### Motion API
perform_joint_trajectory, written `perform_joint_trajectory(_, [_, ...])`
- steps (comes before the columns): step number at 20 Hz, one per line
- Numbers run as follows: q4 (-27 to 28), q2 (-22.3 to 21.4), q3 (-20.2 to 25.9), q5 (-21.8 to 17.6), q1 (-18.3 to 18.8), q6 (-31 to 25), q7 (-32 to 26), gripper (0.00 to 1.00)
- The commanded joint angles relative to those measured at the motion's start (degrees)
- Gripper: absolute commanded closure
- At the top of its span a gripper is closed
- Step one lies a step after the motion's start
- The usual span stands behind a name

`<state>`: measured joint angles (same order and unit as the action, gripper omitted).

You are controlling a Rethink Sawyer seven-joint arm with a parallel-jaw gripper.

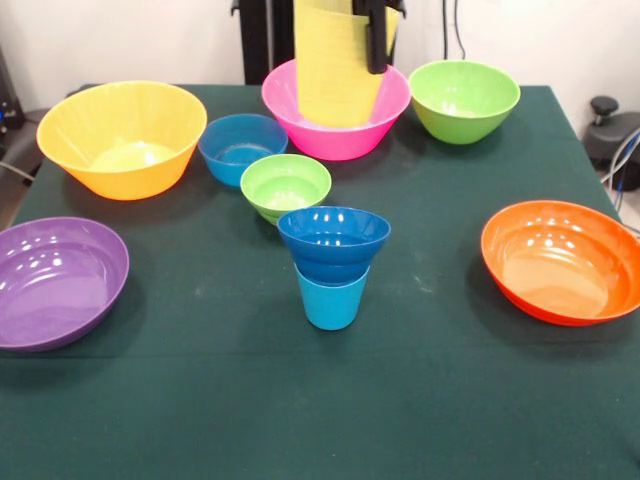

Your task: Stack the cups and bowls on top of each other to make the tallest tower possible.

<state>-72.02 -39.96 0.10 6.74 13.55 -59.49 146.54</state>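
Above glossy pink bowl [336,128]: hand [377,45] grasping ribbed translucent yellow cup [335,70].

Dark blue plastic bowl [333,236] on light blue plastic cup [331,297] mid-desk [420,400]; small lime green plastic bowl [285,184] just behind.

Pincer [380,40] at top edge, clamped on yellow cup [335,70].

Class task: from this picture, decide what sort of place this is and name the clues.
Probably a robot lab or test bench: a green-covered table set with plastic bowls, a gripper holding a yellow cup, and cables beside it.
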Motion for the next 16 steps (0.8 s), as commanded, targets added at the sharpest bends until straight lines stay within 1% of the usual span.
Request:
perform_joint_trajectory(1, [-7.76, 0.42, 5.31, -4.21, -1.34, 4.57, -8.8, 1.0])
perform_joint_trajectory(4, [-7.95, 0.7, 5.63, -4.48, -1.11, 5.15, -8.82, 1.0])
perform_joint_trajectory(6, [-5.9, 2.18, 5.72, -5.09, -0.5, 4.48, -9.15, 1.0])
perform_joint_trajectory(8, [-5.42, 2.59, 5.69, -5.5, -0.48, 4.52, -9.0, 1.0])
perform_joint_trajectory(10, [-3.12, 3.78, 5.73, -5.98, 0.15, 3.4, -9.49, 1.0])
perform_joint_trajectory(16, [-1.76, 4.51, 5.95, -7.25, 0.99, 3.07, -10.09, 1.0])
